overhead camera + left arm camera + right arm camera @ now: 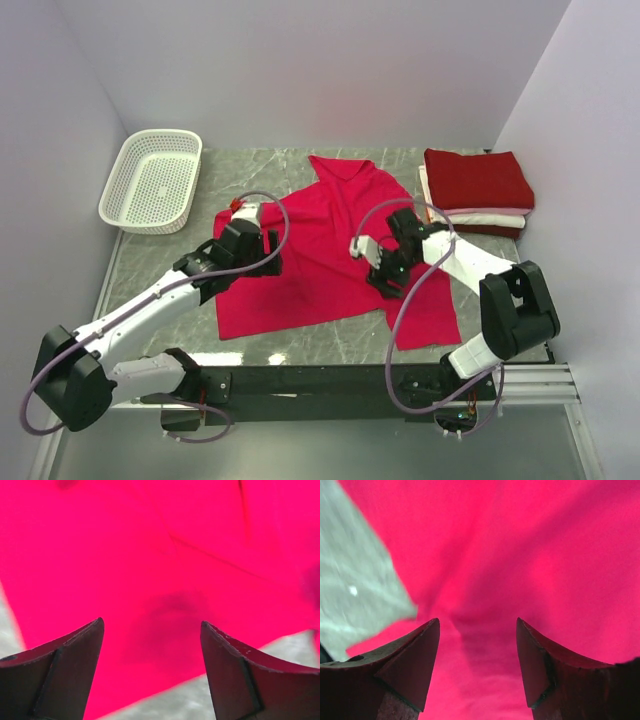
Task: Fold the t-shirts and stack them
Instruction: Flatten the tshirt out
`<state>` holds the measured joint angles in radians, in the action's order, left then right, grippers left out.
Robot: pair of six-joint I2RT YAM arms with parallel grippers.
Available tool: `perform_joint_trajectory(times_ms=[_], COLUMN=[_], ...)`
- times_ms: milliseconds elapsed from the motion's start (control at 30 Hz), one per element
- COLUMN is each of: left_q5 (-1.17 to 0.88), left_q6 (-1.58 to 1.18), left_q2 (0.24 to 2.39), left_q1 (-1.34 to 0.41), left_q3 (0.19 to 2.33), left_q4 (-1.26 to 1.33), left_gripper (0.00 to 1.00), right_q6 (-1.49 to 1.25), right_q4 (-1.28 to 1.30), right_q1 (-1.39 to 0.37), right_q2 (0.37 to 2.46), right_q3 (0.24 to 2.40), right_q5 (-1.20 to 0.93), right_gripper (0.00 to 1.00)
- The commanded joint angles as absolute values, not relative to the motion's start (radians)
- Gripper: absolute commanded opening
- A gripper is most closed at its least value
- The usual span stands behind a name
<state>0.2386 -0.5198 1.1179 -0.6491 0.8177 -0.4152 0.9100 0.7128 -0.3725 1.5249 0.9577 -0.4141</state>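
The bright pinkish-red t-shirt lay spread flat on the table beside the folded stack, while the left gripper and right gripper hovered over it, released and empty, apparently ready to fold it.

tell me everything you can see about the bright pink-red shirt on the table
The bright pinkish-red t-shirt is plain soft cloth, lying spread out, unfolded and lightly creased, set askew on the grey marble table. The left gripper and right gripper are over it, jaws open, holding nothing.
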Motion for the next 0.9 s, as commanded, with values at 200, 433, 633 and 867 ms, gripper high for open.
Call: perform_joint_trajectory(times_ms=[200,433,633,867], left_q5=[0.091,0.146,0.074,-0.026], left_q6=[-0.802,-0.814,-0.926,-1.113], left_q2=[1.31,1.589,1.568,1.32], left_q1=[-0.661,-0.741,-0.821,-1.012], left_q3=[0.732,0.798,0.7,0.615], left_q4=[-0.376,-0.439,-0.474,-0.615], left_gripper=[0.83,0.81,0.57,0.44], right_q6=[0.905,0.945,1.035,1.196], right_q4=[0.538,0.567,0.746,1.098], right_q1=[-0.328,-0.331,-0.36,-0.399], right_q2=[1.517,1.578,1.589,1.395], right_q3=[0.856,0.865,0.853,0.813], right_q5=[-0.203,-0.23,-0.258,-0.305], right_gripper=[0.69,0.67,0.22,0.0])
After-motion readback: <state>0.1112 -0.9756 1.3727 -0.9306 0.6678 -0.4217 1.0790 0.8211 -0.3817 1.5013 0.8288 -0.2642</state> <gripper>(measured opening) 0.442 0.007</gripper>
